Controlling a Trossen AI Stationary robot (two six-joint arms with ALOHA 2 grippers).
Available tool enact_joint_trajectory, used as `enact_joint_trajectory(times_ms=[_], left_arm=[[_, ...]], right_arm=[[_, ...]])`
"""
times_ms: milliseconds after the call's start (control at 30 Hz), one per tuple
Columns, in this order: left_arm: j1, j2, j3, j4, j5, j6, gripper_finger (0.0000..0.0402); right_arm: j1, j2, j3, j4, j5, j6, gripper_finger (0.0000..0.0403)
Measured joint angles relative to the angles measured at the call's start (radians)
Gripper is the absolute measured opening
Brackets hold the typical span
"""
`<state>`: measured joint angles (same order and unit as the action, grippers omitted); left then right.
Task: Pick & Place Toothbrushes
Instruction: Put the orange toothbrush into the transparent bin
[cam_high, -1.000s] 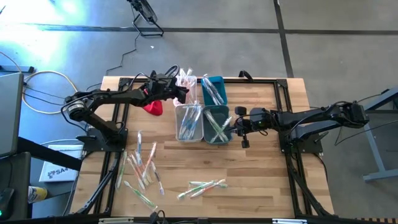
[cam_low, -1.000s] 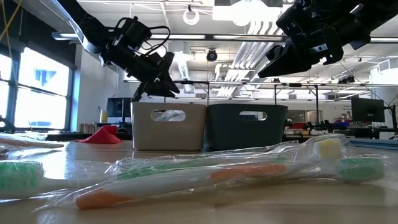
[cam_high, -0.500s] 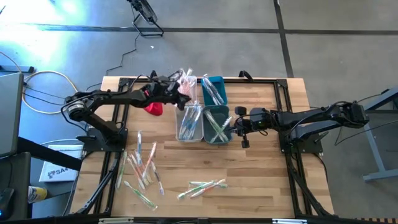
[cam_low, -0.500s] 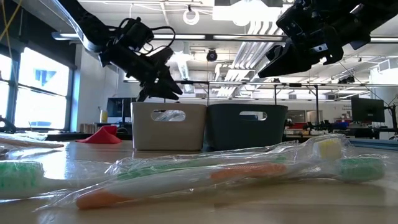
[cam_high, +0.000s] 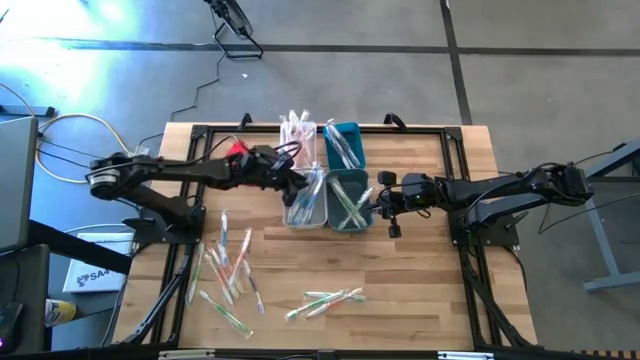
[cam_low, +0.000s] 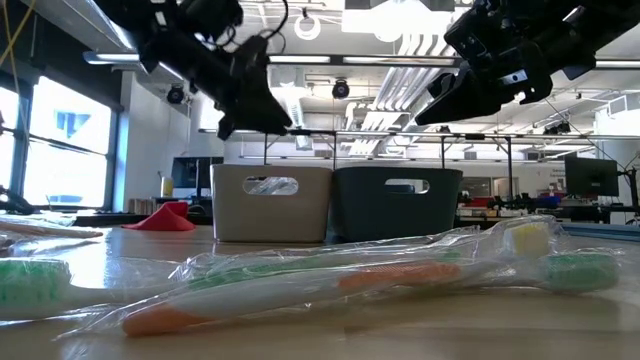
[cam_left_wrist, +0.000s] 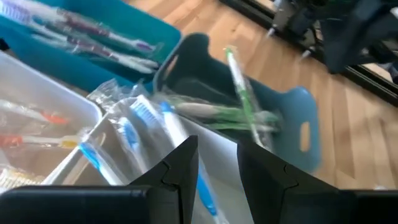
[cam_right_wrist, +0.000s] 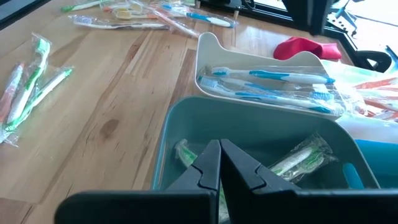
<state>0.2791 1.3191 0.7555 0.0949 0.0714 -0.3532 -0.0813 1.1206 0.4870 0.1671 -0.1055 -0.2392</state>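
Wrapped toothbrushes lie loose on the table at the near left (cam_high: 225, 265) and near centre (cam_high: 325, 300). Others fill four bins: pink and orange ones in the far white bin (cam_high: 298, 130), some in the far teal bin (cam_high: 343, 145), blue ones in the near white bin (cam_high: 303, 200) and green ones in the near teal bin (cam_high: 348, 203). My left gripper (cam_high: 300, 182) is open and empty above the near white bin (cam_left_wrist: 124, 143). My right gripper (cam_high: 372, 207) is shut and empty above the near teal bin's right end (cam_right_wrist: 261, 130).
A red cloth (cam_high: 243, 170) lies left of the bins, partly under my left arm. The four bins stand close together at the table's far middle. Bare wood lies to the right of the bins and along the near right.
My left gripper has gone toward the table's near edge, from over the far white bin to over the near white bin. My right arm has kept still.
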Motion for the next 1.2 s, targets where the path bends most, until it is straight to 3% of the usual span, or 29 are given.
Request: enact_joint_trajectory(times_ms=[333,500,733,1200], left_arm=[[-0.217,-0.143,-0.077,-0.064,-0.237,-0.063,0.0109],[-0.376,-0.168,-0.139,0.03,-0.3,-0.135,0.0109],[-0.55,-0.168,-0.148,0.095,-0.468,-0.209,0.0109],[-0.633,-0.168,-0.148,0.098,-0.482,-0.433,0.0109]], right_arm=[[0.0,0.0,0.0,0.0,-0.001,0.002,0.0002],[0.0,0.0,0.0,0.001,-0.001,0.002,0.0002],[0.0,0.0,0.0,0.001,-0.001,0.002,0.0002],[0.0,0.0,0.0,0.001,-0.001,0.002,0.0002]])
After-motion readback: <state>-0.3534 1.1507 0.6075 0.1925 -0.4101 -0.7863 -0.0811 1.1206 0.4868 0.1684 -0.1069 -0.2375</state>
